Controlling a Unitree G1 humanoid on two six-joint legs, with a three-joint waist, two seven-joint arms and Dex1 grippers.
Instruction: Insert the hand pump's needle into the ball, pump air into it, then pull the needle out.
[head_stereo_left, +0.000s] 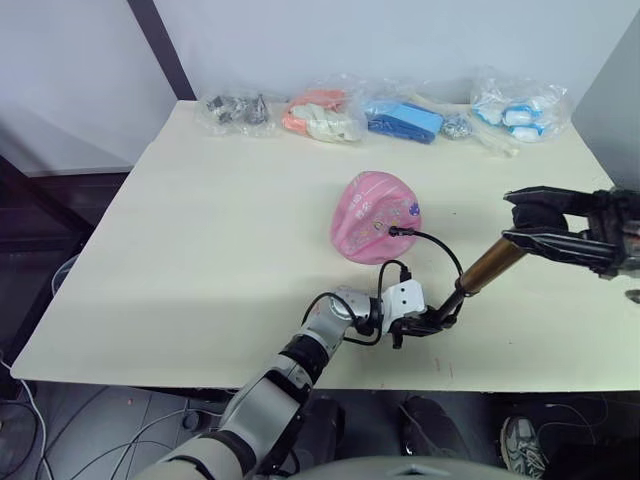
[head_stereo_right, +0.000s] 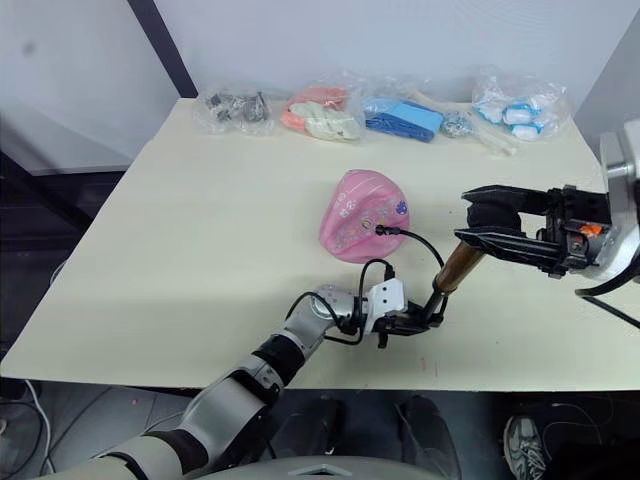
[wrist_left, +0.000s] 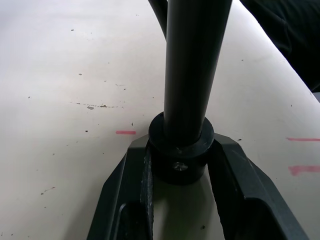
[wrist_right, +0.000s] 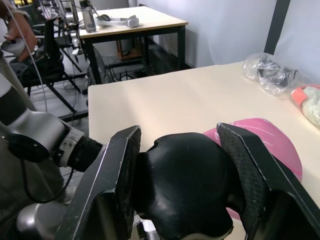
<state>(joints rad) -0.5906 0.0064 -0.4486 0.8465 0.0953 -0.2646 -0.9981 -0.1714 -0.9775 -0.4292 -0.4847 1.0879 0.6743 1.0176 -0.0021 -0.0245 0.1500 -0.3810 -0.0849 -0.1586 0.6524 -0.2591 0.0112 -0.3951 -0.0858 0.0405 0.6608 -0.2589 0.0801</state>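
From the head views, the ball (head_stereo_left: 375, 216) sits dented and saggy mid-desk (head_stereo_left: 200, 260), with the hose running from the pump into its right side, so the needle (head_stereo_right: 381, 229) looks seated. The hand pump (head_stereo_left: 478, 274) slants between both arms: the left gripper (head_stereo_left: 428, 322) pins its base near the desk's front edge, and the right gripper (head_stereo_right: 480, 228) is closed round the black handle.

The left wrist view shows the fingers (wrist_left: 130, 190) clamped on the pump's black end cap.

The right wrist view shows the pads (wrist_right: 122, 170) squeezing the rounded handle, the ball just beyond.

Pumping seems to be the job: I'd stroke straight along the barrel, base held firm, hose slack.
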